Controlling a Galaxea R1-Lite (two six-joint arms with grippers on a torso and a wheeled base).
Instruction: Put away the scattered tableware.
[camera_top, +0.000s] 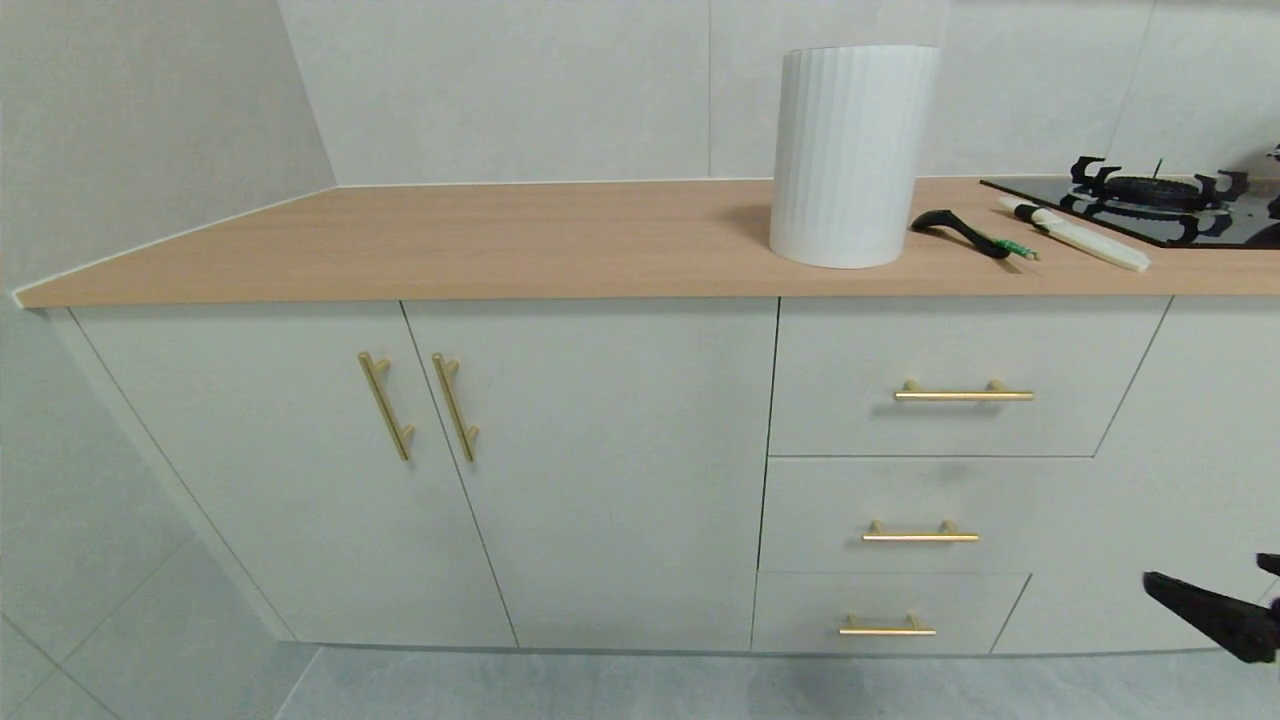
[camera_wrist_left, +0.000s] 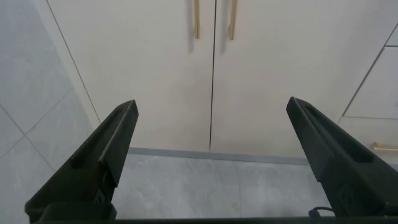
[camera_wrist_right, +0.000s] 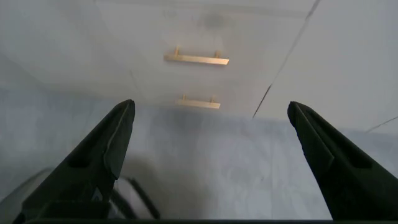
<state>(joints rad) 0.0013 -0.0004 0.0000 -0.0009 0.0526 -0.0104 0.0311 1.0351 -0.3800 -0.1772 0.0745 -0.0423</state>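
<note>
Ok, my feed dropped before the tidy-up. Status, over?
Left gripper and right gripper open, empty, low by the cabinets. Black-handled utensil and white knife lie on the counter right of the white container. Drawers shut.

Warm light-brown countertop (camera_top: 450, 240) w/ lengthwise wood grain. On it, a white container (camera_top: 850, 155) w/ fine vertical ribbing. The utensil (camera_top: 960, 230) is black, w/ a green bit at one end; the knife (camera_top: 1075, 235) is cream-white. Glossy black hob (camera_top: 1175, 230) w/ matte black grates (camera_top: 1150, 185). Plain pale grey-white cabinet doors (camera_top: 600, 460) & drawer fronts (camera_top: 960, 350), w/ brushed-gold handles (camera_top: 963, 395). Plain pale grey wall tiles (camera_top: 500, 90). Grey, faintly mottled floor (camera_top: 600, 690). Black left gripper (camera_wrist_left: 211, 104) & right gripper (camera_wrist_right: 210, 104).
</note>
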